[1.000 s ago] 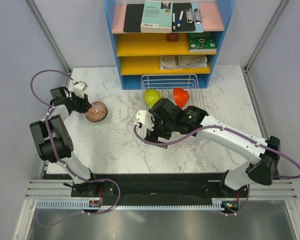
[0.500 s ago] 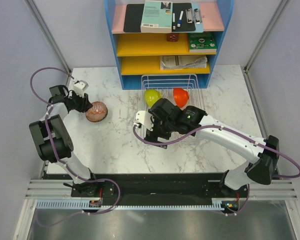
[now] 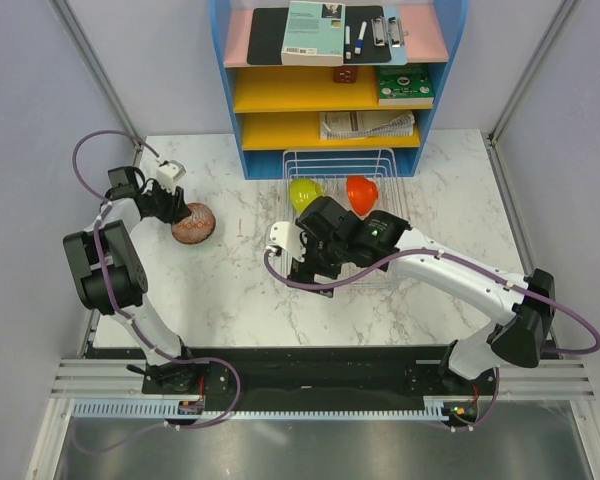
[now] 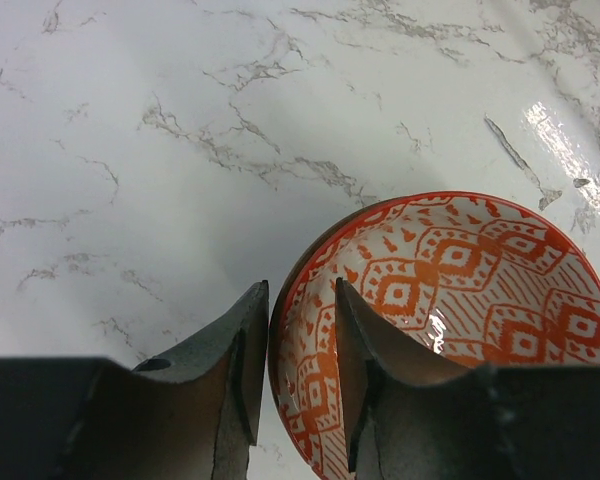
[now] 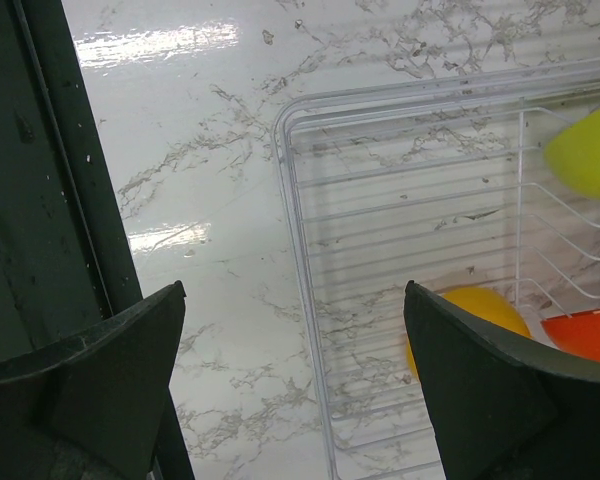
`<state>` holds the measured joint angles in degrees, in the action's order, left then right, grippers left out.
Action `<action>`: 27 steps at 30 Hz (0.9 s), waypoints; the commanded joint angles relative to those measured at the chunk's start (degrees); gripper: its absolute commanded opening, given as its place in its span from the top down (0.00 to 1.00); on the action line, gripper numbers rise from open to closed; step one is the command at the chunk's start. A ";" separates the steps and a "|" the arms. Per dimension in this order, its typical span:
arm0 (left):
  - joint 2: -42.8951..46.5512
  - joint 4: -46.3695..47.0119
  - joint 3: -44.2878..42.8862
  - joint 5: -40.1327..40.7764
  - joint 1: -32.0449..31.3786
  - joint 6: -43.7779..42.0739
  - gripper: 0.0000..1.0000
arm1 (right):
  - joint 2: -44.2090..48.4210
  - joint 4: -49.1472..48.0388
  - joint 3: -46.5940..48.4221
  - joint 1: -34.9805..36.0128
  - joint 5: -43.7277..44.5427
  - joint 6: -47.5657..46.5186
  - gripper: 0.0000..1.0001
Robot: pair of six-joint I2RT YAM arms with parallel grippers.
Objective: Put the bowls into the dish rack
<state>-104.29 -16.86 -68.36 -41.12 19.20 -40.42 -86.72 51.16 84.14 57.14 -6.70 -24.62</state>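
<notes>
A red-and-white patterned bowl rests tilted on the marble at the left. My left gripper is part open astride its near rim, one finger outside the wall and one inside. The wire dish rack lies in front of the shelf unit. It holds a lime-green bowl and a red bowl. The right wrist view shows the rack with an orange-yellow bowl, the lime one and the red one. My right gripper hangs open over the rack's corner, holding nothing.
A blue-and-yellow shelf unit with books, pens and a clipboard stands at the back, just behind the rack. Metal frame posts flank the table. The right arm stretches across the rack's front.
The left wrist has swung round and shifted slightly right, and the patterned bowl has stayed as it was. The right arm has edged a little to the left.
</notes>
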 commanded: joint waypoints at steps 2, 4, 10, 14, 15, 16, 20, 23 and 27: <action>-0.21 -1.15 -3.18 0.08 -0.39 -2.55 0.62 | -0.47 -0.09 2.96 -0.02 -0.95 0.80 0.02; -0.21 -1.33 -3.36 0.34 -0.48 -2.64 0.64 | -0.47 -0.09 3.05 -0.02 -0.86 0.80 0.02; -0.12 -1.33 -3.27 0.96 -0.48 -2.64 0.84 | -0.30 0.00 3.31 -0.10 -1.03 0.89 0.02; -0.12 -1.77 -3.10 0.70 -0.57 -2.64 0.91 | -0.03 0.08 3.49 -0.10 -0.95 0.98 0.02; 0.05 -1.77 -3.10 0.78 -0.57 -2.64 0.93 | -0.20 0.08 3.49 -0.02 -0.86 0.98 0.02; 0.23 -1.86 -3.10 0.70 -0.48 -2.64 0.94 | -0.12 0.08 3.49 -0.10 -0.77 0.98 0.02; 2.42 -2.03 -2.57 0.87 -0.48 -1.16 0.98 | -0.12 0.00 3.66 -0.10 -0.68 1.07 0.02; 6.02 -1.95 -1.34 0.26 -0.39 0.16 0.98 | -0.21 0.00 3.84 -0.02 -0.60 1.33 0.02; 11.20 -1.86 0.59 -1.24 -0.39 1.84 0.98 | -0.38 -0.62 3.93 -0.02 -0.16 1.77 0.02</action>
<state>-99.98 -19.77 -68.75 -40.66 18.90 -40.82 -87.09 51.46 85.34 57.14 -6.70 -23.90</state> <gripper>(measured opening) 0.104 0.976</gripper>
